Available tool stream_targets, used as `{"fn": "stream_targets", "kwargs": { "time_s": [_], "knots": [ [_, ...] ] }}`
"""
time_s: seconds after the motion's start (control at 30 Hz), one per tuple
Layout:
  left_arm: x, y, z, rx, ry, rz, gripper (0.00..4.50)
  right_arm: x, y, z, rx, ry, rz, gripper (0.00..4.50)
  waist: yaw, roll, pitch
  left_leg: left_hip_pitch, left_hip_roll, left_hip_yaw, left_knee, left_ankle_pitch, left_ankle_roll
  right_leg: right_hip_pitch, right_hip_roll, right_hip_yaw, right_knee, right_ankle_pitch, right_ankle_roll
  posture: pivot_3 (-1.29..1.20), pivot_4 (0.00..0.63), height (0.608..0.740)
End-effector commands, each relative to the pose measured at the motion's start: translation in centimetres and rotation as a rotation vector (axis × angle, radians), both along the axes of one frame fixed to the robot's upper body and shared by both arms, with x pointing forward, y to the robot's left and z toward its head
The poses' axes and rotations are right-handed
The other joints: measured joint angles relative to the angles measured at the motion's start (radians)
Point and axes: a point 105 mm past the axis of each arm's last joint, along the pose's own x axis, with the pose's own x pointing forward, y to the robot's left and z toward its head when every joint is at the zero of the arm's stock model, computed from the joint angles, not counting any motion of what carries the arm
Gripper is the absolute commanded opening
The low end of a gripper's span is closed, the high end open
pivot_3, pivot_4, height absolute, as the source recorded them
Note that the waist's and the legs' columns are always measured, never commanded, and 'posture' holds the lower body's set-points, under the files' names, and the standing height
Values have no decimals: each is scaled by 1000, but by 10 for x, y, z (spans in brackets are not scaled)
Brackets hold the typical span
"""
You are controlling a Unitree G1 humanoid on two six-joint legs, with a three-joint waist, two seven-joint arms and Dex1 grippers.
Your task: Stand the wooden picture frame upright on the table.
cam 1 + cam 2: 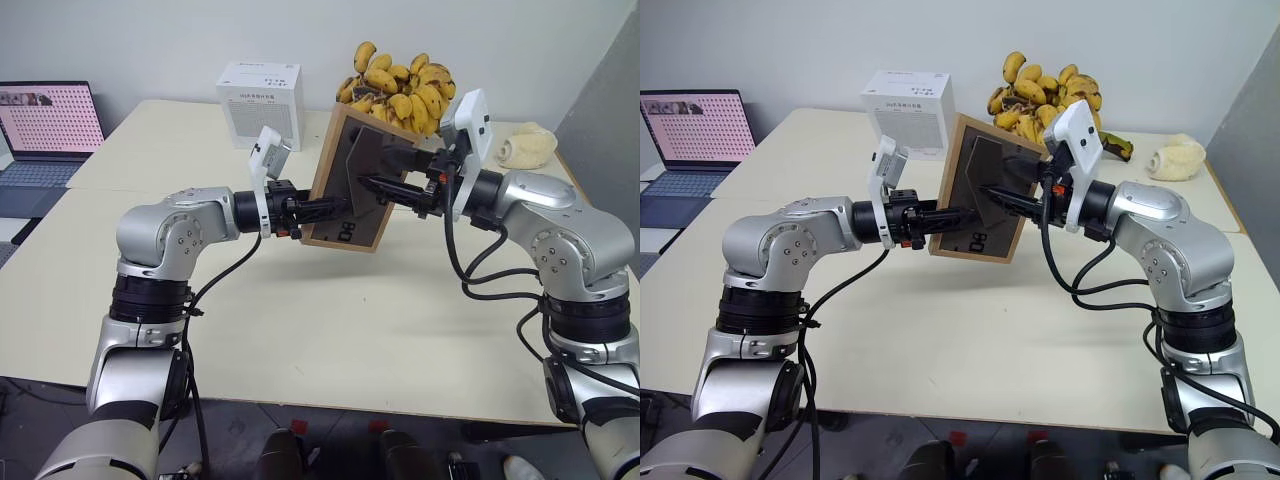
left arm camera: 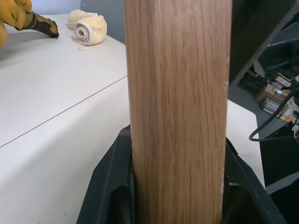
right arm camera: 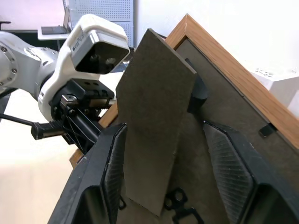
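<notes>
The left gripper (image 1: pixel 318 208) clamps the wooden picture frame (image 1: pixel 350 180) by its edge, lifted above the table (image 1: pixel 330 320); the right gripper (image 3: pixel 161 177) stands spread around the stand flap (image 3: pixel 154 140). Bananas (image 1: pixel 400 85) crowd the far edge.

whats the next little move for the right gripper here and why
Probably close the right gripper on the stand flap and swing it further out. The left gripper clamps the picture frame by its edge above the table, and the flap sits between the right gripper's open fingers, only partly lifted off the back.
</notes>
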Motion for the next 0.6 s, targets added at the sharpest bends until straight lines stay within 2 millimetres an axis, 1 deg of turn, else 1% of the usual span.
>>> {"fn": "stream_targets", "kwargs": {
  "time_s": [0.03,0.2,0.3,0.37,0.6],
  "knots": [
    [-8,-12,30,-53,-117,-74,1416,-5,6,9,29,-24,3,2721,0,0,0,0,0,0,0,0,0,0,0,0,0,0,0,0,150,740],
    [6,-11,24,-52,-100,-30,1416,-13,17,13,63,-22,32,2721,0,0,0,0,0,0,1,0,0,0,0,0,1,0,0,0,150,740],
    [21,-6,23,-67,-88,27,1416,-19,19,14,87,-16,34,2721,0,0,0,0,0,0,1,0,0,0,0,0,1,0,0,0,150,740],
    [28,-5,25,-78,-83,48,1416,-21,19,14,94,-10,32,2721,0,0,0,0,0,-1,1,0,0,0,0,-1,2,0,0,0,150,740],
    [32,-3,28,-80,-100,48,1416,-24,14,6,85,8,6,2721,0,0,0,0,0,-1,1,0,0,0,0,-1,2,0,0,0,150,740]
  ]
}}
